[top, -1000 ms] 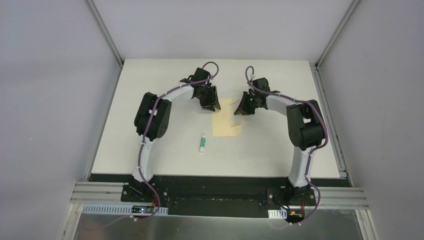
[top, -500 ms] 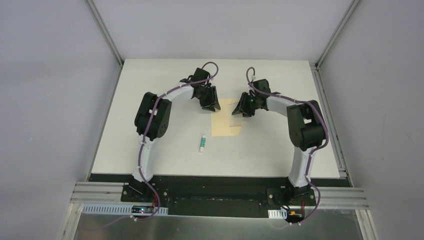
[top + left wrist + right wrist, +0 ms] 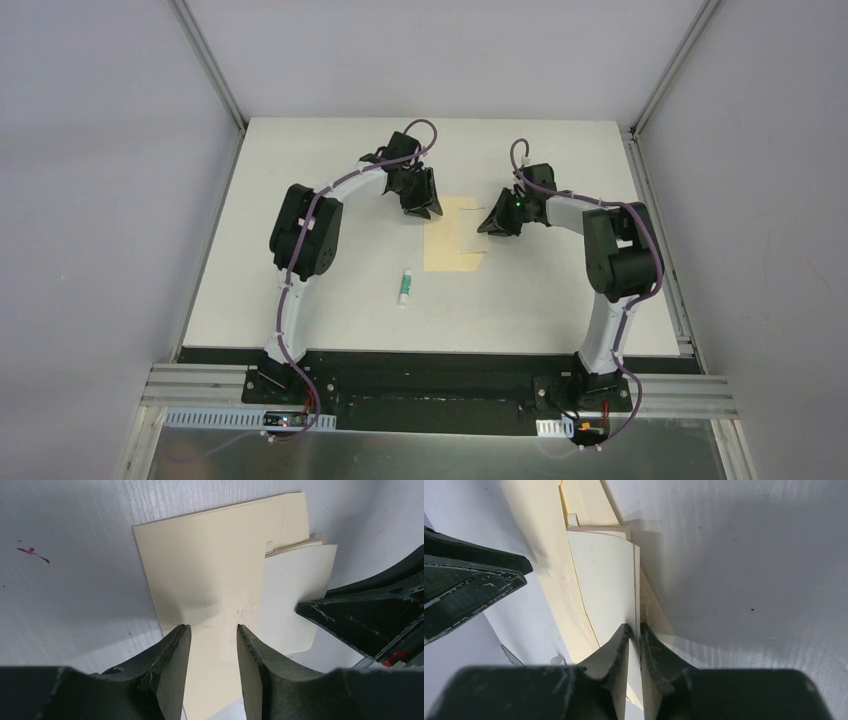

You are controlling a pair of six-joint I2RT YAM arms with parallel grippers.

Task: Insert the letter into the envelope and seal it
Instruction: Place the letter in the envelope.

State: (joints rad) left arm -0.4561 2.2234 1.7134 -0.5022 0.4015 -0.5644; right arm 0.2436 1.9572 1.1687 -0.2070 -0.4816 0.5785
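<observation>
Right wrist: right tool (image 3: 635,630) pinches pale curled letter (image 3: 606,580); left tool (image 3: 212,631) half-open over envelope (image 3: 200,565)

Seen from above, a matte white surface (image 3: 300,200) lies before me, evenly lit with only soft shadows. Plain grey walls (image 3: 100,150) close it in at nine, twelve and three o'clock. Aluminium posts (image 3: 210,65) rise from its far corners at eleven and one. A black strip (image 3: 430,360) edges it at six o'clock, with an aluminium rail (image 3: 200,385) just beyond. Close up, a small red smear (image 3: 32,553) marks the surface at ten o'clock.
</observation>
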